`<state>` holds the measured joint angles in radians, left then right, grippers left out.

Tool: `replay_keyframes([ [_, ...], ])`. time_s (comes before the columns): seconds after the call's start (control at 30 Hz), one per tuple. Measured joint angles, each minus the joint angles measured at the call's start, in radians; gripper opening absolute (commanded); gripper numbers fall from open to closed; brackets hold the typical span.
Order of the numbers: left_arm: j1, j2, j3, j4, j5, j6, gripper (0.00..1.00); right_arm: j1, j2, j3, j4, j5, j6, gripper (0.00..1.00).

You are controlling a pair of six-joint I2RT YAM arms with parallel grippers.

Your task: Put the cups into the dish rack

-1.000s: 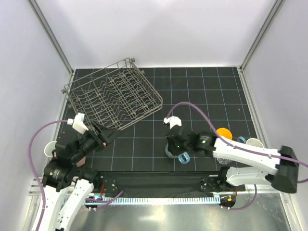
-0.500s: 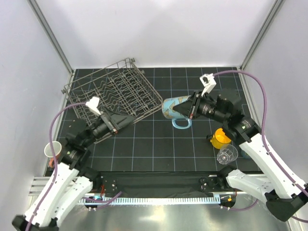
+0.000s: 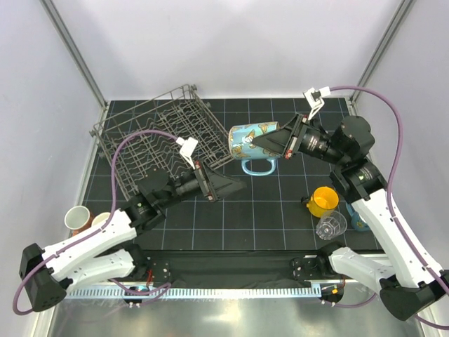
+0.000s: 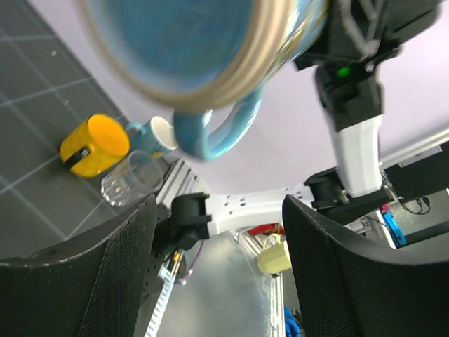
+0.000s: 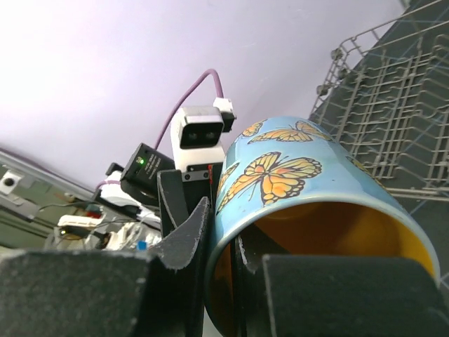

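Where the black gridded counter (image 3: 280, 232) runs toward its far-left corner, the wire dish rack (image 3: 165, 144) sits askew to the edges, and no cup shows inside it. The right arm reaches in from the right edge. Its right end effector (image 3: 270, 142) (image 5: 219, 246) is clenched on the rim of a blue butterfly mug (image 3: 254, 138) (image 5: 295, 182), one finger outside the wall and one inside the orange interior. The mug hangs clear of the counter, just beside the rack's near-right corner.

Its long axis runs roughly parallel to the far edge, with the base toward the rack on the left and the mouth toward the gripping fingers on the right. The handle (image 3: 257, 167) points toward the near edge in the overhead view.

The left end effector (image 3: 223, 187) (image 4: 219, 210) is released, its fingers spread and empty. It lies near the mug on the near-left side and aims up at it, and its wrist view shows the mug's base (image 4: 203, 42) overhead.

The rack therefore lies leftward along the mug's own axis. The coming move probably calls for a short carry that way and a turn to bring the mouth down, or else a handover to the left arm, which is nearer the rack.

The smaller items wait elsewhere. A yellow cup (image 3: 323, 202) (image 4: 95, 144), a clear glass (image 3: 331, 226) (image 4: 133, 179) and a partly hidden blue cup (image 3: 356, 219) cluster toward the near-right corner. Two pink cups (image 3: 77, 219) stand at the near-left corner.
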<state>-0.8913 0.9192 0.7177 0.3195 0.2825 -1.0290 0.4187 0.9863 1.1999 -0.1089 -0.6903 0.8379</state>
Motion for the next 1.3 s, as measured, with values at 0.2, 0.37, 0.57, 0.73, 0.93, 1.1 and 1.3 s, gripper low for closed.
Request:
replay_keyframes([
  [0.2,-0.036,0.034,0.053,0.069,-0.044,0.027,0.62,0.0,-0.026,-0.08,0.132,-0.035,0.112,0.04],
  [0.37,-0.069,0.048,0.053,0.094,-0.105,0.04,0.59,-0.002,-0.047,-0.142,0.257,-0.044,0.204,0.04],
  [0.57,-0.117,0.089,0.074,0.139,-0.164,0.043,0.56,0.0,-0.051,-0.182,0.389,-0.057,0.306,0.04],
  [0.73,-0.154,0.129,0.094,0.182,-0.207,0.051,0.45,0.0,-0.081,-0.24,0.473,-0.057,0.364,0.04],
  [0.93,-0.178,0.157,0.096,0.225,-0.264,0.071,0.29,0.0,-0.109,-0.29,0.554,-0.042,0.407,0.04],
  [1.1,-0.203,0.162,0.096,0.256,-0.32,0.089,0.01,-0.001,-0.132,-0.319,0.602,-0.021,0.444,0.04],
  [1.3,-0.221,0.174,0.095,0.293,-0.365,0.113,0.0,-0.002,-0.151,-0.34,0.62,0.0,0.449,0.14],
])
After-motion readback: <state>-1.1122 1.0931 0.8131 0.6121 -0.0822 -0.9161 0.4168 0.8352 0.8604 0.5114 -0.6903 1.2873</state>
